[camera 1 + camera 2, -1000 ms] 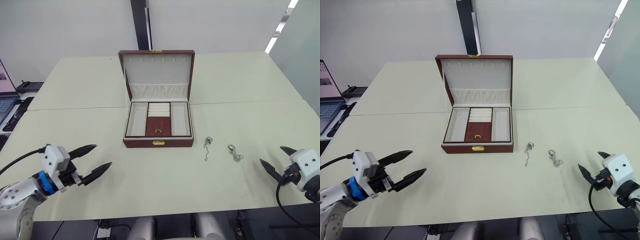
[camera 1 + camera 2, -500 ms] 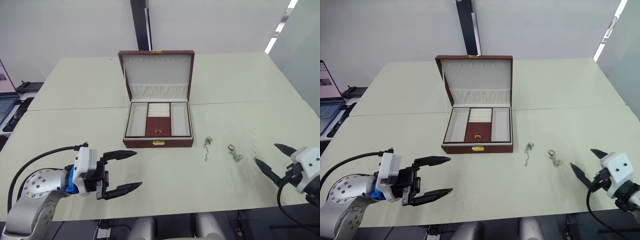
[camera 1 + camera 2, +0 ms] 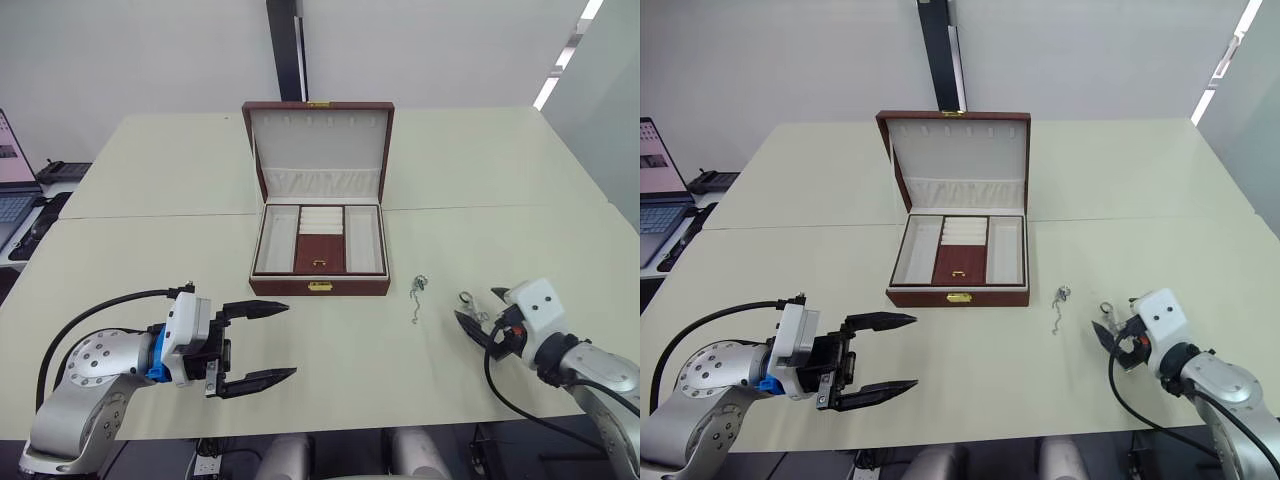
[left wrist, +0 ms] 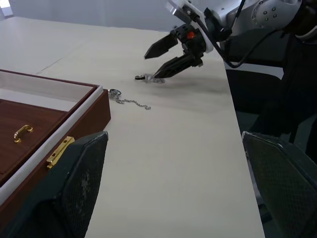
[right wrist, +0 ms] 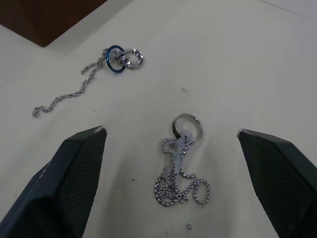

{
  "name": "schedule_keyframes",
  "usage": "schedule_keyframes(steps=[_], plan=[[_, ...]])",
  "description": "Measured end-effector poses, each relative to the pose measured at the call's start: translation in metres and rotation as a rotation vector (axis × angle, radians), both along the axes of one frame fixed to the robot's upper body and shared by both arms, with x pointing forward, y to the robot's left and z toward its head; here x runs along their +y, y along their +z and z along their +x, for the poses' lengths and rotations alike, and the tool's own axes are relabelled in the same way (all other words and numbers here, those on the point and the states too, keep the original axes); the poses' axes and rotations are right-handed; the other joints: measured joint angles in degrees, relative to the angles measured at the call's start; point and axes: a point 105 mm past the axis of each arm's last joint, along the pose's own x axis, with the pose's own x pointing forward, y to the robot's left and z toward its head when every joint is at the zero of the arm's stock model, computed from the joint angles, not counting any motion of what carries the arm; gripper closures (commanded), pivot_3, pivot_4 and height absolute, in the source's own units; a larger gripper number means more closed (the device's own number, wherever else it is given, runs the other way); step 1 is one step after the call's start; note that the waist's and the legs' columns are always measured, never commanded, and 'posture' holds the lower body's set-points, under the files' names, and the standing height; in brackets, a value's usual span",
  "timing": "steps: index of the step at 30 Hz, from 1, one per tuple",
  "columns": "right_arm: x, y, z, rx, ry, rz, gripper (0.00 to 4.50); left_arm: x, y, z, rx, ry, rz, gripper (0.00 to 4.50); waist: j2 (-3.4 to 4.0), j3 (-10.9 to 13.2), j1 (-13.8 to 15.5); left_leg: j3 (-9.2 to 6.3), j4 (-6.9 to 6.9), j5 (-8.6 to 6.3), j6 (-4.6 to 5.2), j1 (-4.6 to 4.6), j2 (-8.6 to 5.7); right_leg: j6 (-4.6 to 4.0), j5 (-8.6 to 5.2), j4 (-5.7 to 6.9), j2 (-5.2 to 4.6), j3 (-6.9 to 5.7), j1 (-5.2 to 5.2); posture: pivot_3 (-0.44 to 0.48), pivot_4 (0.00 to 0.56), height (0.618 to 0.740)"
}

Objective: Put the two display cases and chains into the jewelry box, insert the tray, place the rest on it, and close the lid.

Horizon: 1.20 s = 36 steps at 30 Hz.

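Note:
The jewelry box [image 3: 318, 286] stands open mid-table, its lid [image 3: 318, 140] upright. The tray [image 3: 320, 252] sits inside it. The display cases are hidden. Right of the box lie the thin chain [image 3: 417, 297] and the ring-topped short chain [image 3: 467, 301]. My right gripper [image 3: 478, 309] is open just above the table. In the right wrist view its fingers [image 5: 74, 183] flank the ring-topped chain [image 5: 182, 163], and the thin chain [image 5: 84, 87] lies beyond. My left gripper [image 3: 291, 340] is open and empty, near the table's front, left of the box.
A laptop [image 3: 10, 180] sits off the table's far left. A seam crosses the table behind the box. The left wrist view looks past the box's corner [image 4: 49, 144] to both chains and the right gripper [image 4: 161, 59].
My right gripper has moved left and now sits over the ring-topped chain. The left gripper has shifted well to the right. The view has shifted a little; box and chains lie as before.

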Motion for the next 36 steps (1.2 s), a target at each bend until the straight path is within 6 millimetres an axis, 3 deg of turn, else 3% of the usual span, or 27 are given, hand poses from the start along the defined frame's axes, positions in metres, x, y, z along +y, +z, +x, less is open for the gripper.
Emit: schedule_keyframes(steps=[7,10,15,26,32,36], plan=[[-0.010,-0.013,0.006,0.047,-0.114,0.012,0.01,-0.001,0.000,0.002,-0.003,0.001,0.000,0.00,0.00,0.0,0.0,0.00,0.00,0.00,0.00,0.01,0.01,0.01,0.00,0.00,0.00,0.01,0.00,0.000,0.150,0.740],[-0.008,-0.014,0.006,0.055,-0.119,0.029,0.62,0.000,0.000,0.005,-0.001,0.010,-0.002,0.00,0.00,0.0,0.0,0.00,0.00,0.00,0.00,0.03,0.01,0.02,0.01,0.01,0.01,0.00,0.01,0.000,0.150,0.740],[-0.004,-0.013,0.008,0.058,-0.121,0.041,2.14,-0.004,-0.001,0.006,-0.004,-0.007,0.001,0.00,0.00,0.0,0.0,-0.01,0.00,0.00,0.01,0.02,0.00,0.04,0.02,0.00,0.02,0.01,0.01,0.000,0.150,0.740],[-0.002,-0.011,0.006,0.060,-0.131,0.012,4.49,-0.003,-0.002,0.007,-0.008,-0.011,0.005,0.00,0.00,0.0,0.0,-0.02,0.00,0.00,0.01,0.02,0.00,0.04,0.02,-0.01,0.02,0.00,0.01,0.000,0.150,0.740],[-0.003,-0.007,0.006,0.072,-0.095,-0.018,4.49,-0.001,-0.002,0.007,-0.012,0.002,0.003,0.00,0.01,0.0,0.0,0.00,0.00,0.00,0.01,0.01,0.00,0.04,0.02,0.00,0.02,0.02,-0.01,0.000,0.150,0.740],[0.007,0.013,0.014,0.026,-0.027,-0.012,4.49,-0.001,-0.003,0.008,-0.008,0.021,-0.011,0.00,0.01,0.0,0.0,-0.02,-0.01,0.00,0.01,0.01,0.01,0.04,0.02,0.00,0.02,-0.01,-0.01,0.000,0.150,0.740]])
